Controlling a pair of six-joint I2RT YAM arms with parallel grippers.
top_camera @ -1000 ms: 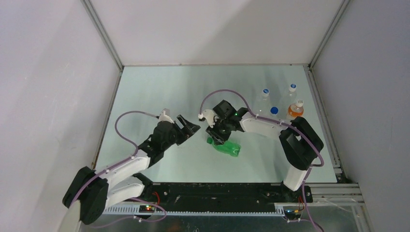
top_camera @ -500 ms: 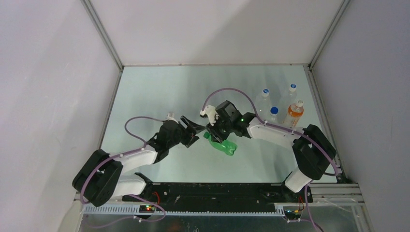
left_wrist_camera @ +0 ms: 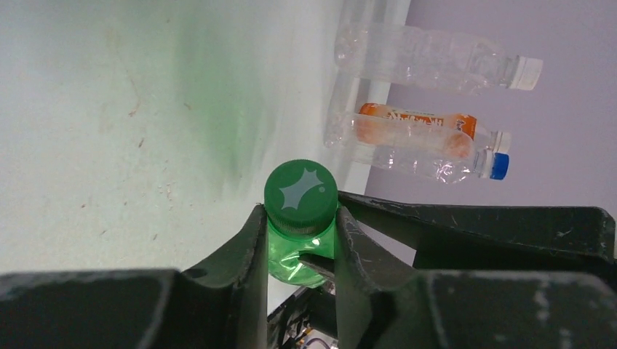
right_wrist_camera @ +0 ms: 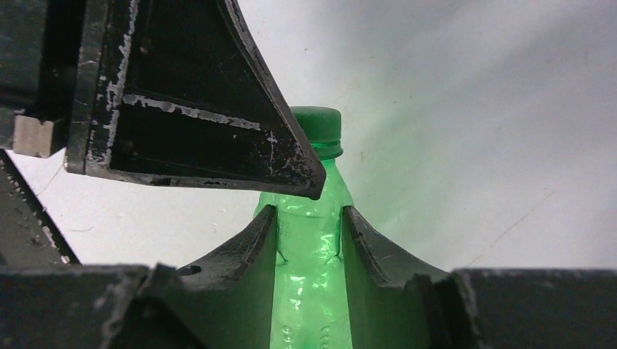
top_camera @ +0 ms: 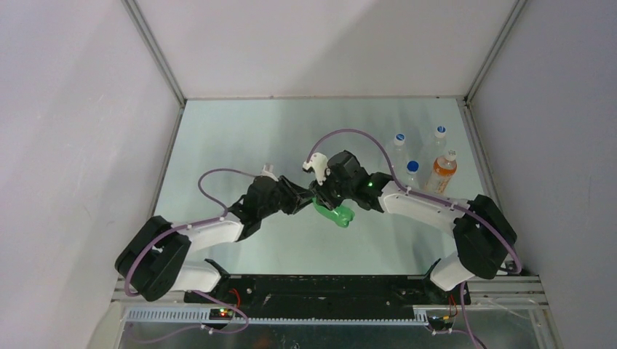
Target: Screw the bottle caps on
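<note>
Left claw (left_wrist_camera: 300, 212) moved in, fingers flanking green cap (left_wrist_camera: 300, 187), grip unclear, right claw (right_wrist_camera: 310, 212) clamping green bottle (right_wrist_camera: 309, 305)

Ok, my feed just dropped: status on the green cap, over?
Right gripper shut on green bottle. Left gripper straddling green cap, grip unconfirmed. Cap sits on the neck. Other bottles stand clear, far right.

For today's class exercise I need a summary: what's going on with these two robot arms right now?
The right gripper has its fingers clamped on a translucent green plastic bottle. The left gripper has its fingers closing on the round green plastic screw cap, seated on the neck. At the far right of the table stand four other capped bottles.
</note>
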